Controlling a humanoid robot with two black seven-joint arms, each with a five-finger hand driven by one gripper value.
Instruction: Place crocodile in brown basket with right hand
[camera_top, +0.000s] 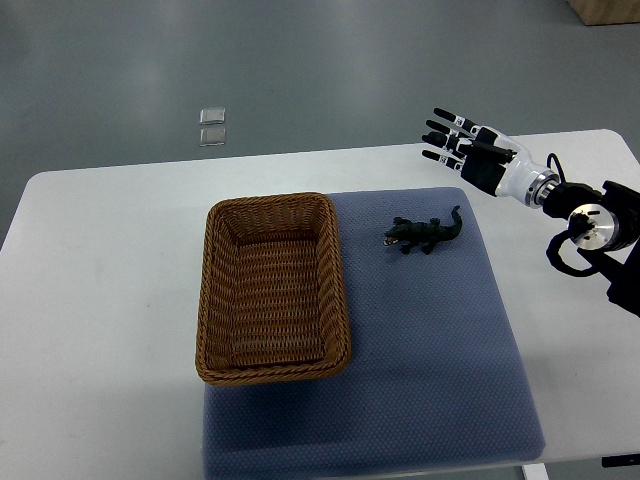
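The right hand (480, 158) comes in from the right side, up near the far edge of the table. Its fingers (445, 128) are spread apart and point to the left, and it holds nothing. The hand is black and white, and its arm has a round silver part and black cables by the wrist. The hand hangs over the white table (100, 300), just past the far right corner of a blue mat (430, 360). A little way below it and to its left, the crocodile (425, 233) lies on the blue mat. The hand is near the crocodile but does not touch it. The crocodile is small and dark green. Its head points left, toward the basket, and its tail points up and to the right. The brown basket (270, 200) sits to the left of the crocodile, close to it but not touching. The basket is long and woven, and it rests partly on the left edge of the mat and partly on the bare table. Past the table, two small clear squares (212, 127) lie on the grey floor.
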